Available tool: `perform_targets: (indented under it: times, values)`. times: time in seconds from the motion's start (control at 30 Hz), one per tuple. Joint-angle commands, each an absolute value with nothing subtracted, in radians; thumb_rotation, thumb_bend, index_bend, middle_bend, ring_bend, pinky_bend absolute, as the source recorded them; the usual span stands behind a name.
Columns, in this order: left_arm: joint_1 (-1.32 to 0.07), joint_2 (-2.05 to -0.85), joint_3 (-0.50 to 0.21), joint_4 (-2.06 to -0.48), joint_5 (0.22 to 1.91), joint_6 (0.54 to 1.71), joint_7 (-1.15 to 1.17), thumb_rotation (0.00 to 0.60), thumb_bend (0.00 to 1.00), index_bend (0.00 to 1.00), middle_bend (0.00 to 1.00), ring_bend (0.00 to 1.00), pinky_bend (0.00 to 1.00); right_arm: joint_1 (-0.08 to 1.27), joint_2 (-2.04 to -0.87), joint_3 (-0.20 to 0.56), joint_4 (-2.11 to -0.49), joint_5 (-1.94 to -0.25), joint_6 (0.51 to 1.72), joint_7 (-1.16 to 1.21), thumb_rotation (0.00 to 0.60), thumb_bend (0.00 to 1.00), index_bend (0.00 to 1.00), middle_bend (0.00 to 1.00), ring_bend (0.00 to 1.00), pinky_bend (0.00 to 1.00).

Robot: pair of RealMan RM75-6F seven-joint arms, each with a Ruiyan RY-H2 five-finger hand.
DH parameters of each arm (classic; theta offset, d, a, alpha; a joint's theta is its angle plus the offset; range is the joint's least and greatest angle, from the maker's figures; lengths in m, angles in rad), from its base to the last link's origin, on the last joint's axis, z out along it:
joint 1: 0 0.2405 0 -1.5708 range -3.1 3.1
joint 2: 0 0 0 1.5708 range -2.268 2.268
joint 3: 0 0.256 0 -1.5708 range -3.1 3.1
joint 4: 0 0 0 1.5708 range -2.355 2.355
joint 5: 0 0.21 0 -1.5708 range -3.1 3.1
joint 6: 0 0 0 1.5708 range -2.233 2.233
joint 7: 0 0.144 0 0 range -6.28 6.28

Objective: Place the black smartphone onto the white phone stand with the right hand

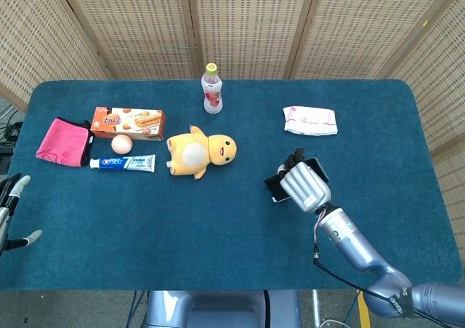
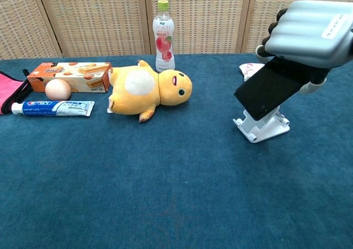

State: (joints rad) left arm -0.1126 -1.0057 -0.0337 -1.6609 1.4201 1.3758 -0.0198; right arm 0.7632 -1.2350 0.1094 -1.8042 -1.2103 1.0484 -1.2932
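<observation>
At right of the chest view, the right hand (image 2: 309, 36) grips the tilted phone (image 2: 271, 89) just above the stand (image 2: 263, 126). The left hand (image 1: 9, 212), lower left, holds nothing, fingers apart.

The bench (image 2: 165, 205) wears matt blue carpet-like cloth. The black smartphone (image 2: 270, 89) looks smooth and glossy, the white phone stand (image 2: 265, 126) matt plastic. The right hand (image 2: 311, 31) has a ribbed, silvery shell; the yellow toy (image 2: 146, 91) is soft plush.
</observation>
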Motion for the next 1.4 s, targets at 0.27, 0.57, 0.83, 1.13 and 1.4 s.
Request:
perform_targets:
  times: [0.27, 0.57, 0.83, 1.13, 1.4]
  values:
    - [-0.118, -1.004, -0.034, -1.663, 1.414, 1.364, -0.019, 0.6, 0.0, 0.0, 0.0, 0.0, 0.0, 0.872, -1.267, 0.082, -1.895, -0.918, 1.106, -1.713, 0.6, 0.31, 0.44, 0.47, 0.34, 0.28]
    - [-0.121, -1.003, -0.035, -1.66, 1.408, 1.356, -0.023, 0.6, 0.0, 0.0, 0.0, 0.0, 0.0, 0.958, -1.303, 0.08, -1.928, -0.663, 1.184, -1.842, 0.6, 0.34, 0.44, 0.46, 0.34, 0.28]
    - [-0.126, -1.004, -0.037, -1.656, 1.4, 1.346, -0.024, 0.6, 0.0, 0.0, 0.0, 0.0, 0.0, 1.021, -1.334, 0.055, -1.918, -0.588, 1.222, -1.862, 0.6, 0.34, 0.44, 0.46, 0.34, 0.28]
    - [-0.127, -1.006, -0.036, -1.656, 1.399, 1.344, -0.02, 0.6, 0.0, 0.0, 0.0, 0.0, 0.0, 1.075, -1.396, -0.008, -1.879, -0.602, 1.286, -1.903, 0.6, 0.34, 0.44, 0.46, 0.34, 0.28]
    - [-0.128, -1.004, -0.037, -1.656, 1.396, 1.342, -0.025, 0.6, 0.0, 0.0, 0.0, 0.0, 0.0, 1.095, -1.432, -0.048, -1.856, -0.609, 1.313, -1.918, 0.6, 0.34, 0.44, 0.46, 0.34, 0.28]
